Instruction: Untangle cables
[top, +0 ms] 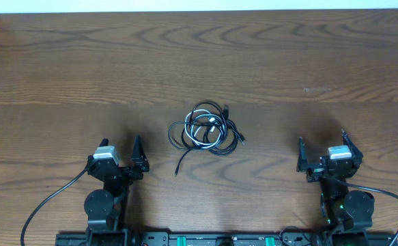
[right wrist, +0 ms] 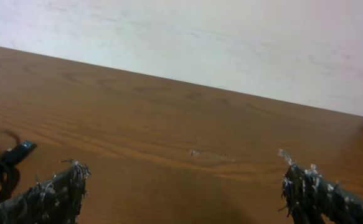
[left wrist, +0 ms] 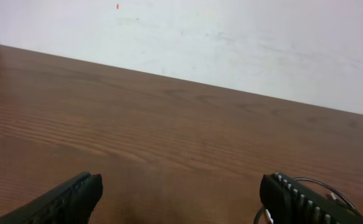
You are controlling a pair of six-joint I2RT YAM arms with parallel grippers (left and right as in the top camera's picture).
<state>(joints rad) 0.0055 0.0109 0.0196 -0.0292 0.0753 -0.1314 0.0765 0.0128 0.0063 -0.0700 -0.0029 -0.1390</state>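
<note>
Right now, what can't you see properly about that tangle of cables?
Overhead: the cables are too small to count or see which crosses on top.
Left wrist: only one loop shows; a finger of the left gripper and bottom edge hide the rest.
Right wrist: the left edge cuts them off past one plug.

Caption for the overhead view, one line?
Tangled black and white cables lie untouched between the open left tool and open right tool.
</note>
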